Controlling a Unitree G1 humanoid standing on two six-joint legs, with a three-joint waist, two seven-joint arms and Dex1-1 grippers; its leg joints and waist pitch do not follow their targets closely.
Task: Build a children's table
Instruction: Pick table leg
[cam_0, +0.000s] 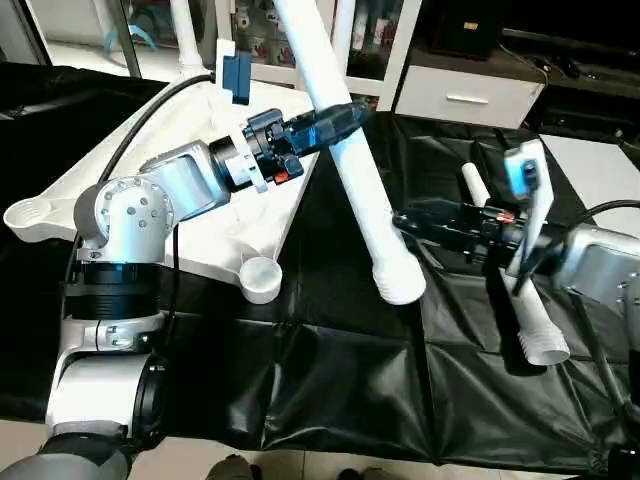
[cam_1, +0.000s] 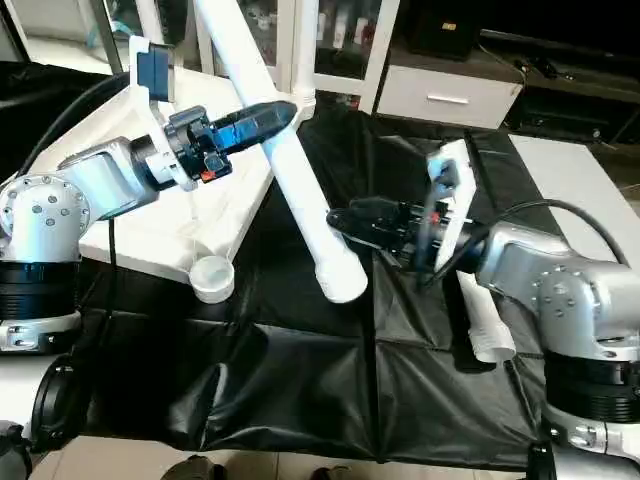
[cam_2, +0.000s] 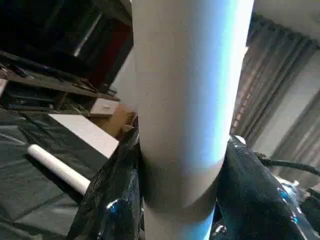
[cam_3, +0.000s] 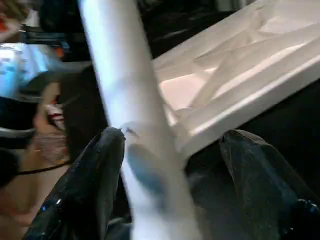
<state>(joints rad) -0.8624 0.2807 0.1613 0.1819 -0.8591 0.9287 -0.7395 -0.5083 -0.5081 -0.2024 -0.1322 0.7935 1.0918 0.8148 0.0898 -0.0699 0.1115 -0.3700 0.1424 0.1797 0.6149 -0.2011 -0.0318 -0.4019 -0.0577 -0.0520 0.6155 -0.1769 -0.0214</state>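
White plastic top (cam_0: 120, 190) lies ribs-up at the frame's left with its near socket (cam_0: 261, 279) unfilled; one leg (cam_0: 350, 160) is clamped in the left gripper (cam_0: 345, 115), another (cam_0: 520, 290) lies at right, the right gripper (cam_0: 405, 222) gaping empty.

You will find no text, label, brand, number or sign that can be read in any of these views. The coloured items on the glass-fronted white shelf unit (cam_0: 370, 40) at the back are too small and blurred for you to make out any lettering.
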